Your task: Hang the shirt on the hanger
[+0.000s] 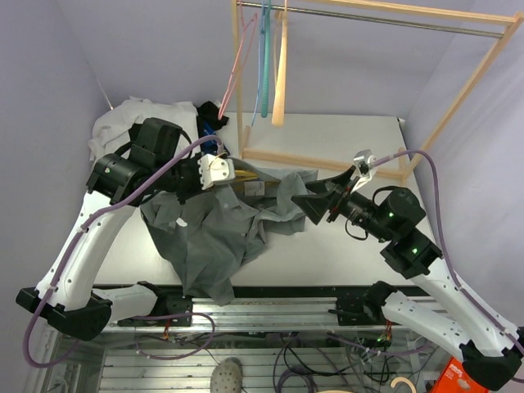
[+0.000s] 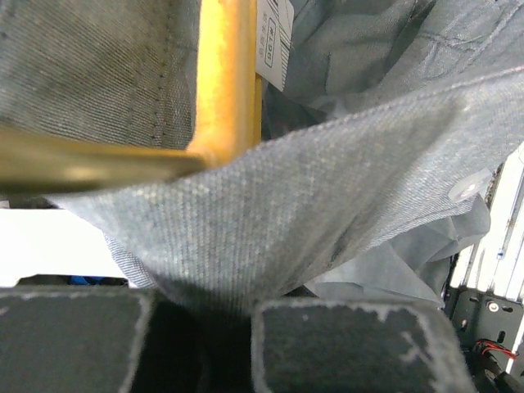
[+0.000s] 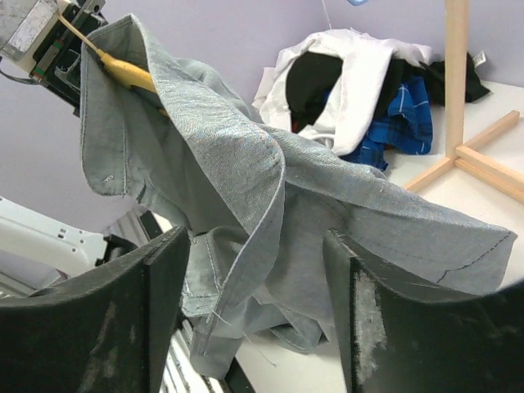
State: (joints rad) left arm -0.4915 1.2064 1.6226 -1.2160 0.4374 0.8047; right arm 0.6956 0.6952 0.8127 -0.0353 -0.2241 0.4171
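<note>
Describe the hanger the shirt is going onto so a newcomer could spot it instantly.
Find the wooden rack at the back; in front of its base, the grey shirt hangs bunched at the left gripper. The hanger is the yellow plastic one poking out under that fabric, unlike the pink, teal and cream hangers hanging on the rack.

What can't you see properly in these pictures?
- The hanger: the shirt partly covers it in the right wrist and top views; its hook cannot be made out.
- The left gripper: in the left wrist view fabric covers its gap, so what it pinches is hidden.
- The clothes pile: right wrist view, too jumbled to count.
</note>
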